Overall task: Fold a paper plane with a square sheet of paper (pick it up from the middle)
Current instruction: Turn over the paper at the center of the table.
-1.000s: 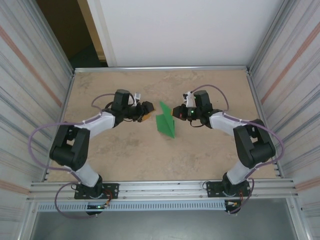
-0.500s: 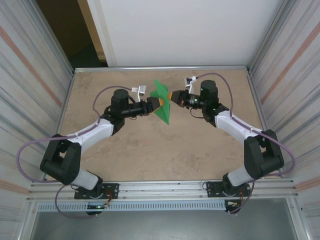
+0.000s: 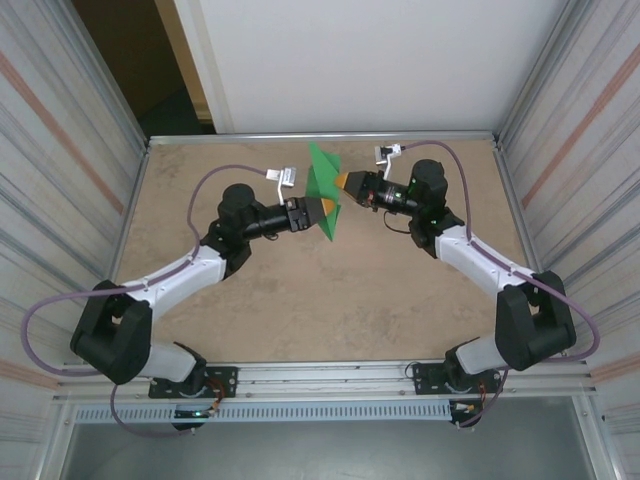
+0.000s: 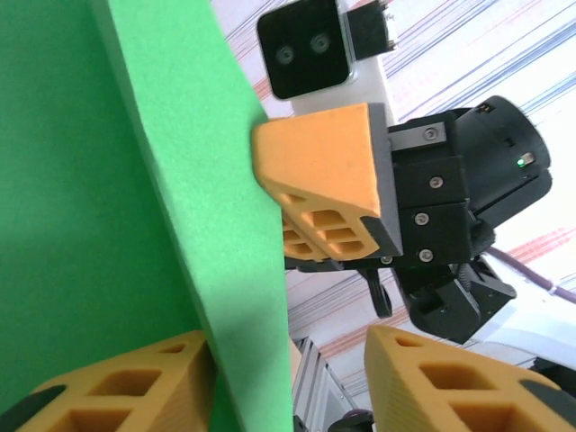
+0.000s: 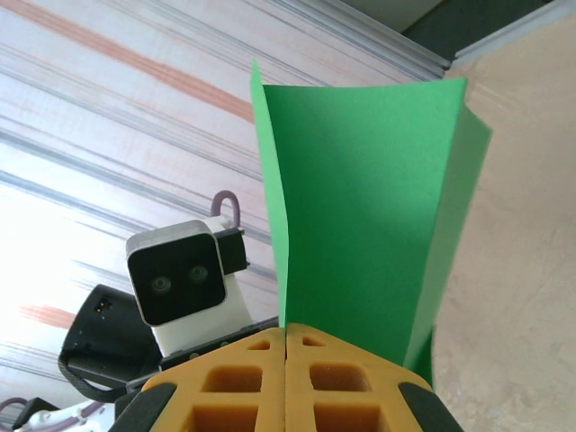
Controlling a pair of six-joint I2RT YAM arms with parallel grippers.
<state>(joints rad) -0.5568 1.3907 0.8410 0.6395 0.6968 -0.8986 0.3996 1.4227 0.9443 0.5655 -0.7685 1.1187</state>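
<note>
Above the beige table (image 3: 250,300) we see the square sheet of paper (image 3: 320,170), part-folded, now raised in air. From left wrist, the left gripper (image 4: 286,346) stands parted around its edge, narrowing. From right wrist, the right gripper (image 5: 286,335) clamps it; creasing may follow.

Overhead, close opposed wrist views seemingly share paper (image 3: 322,172).
</note>
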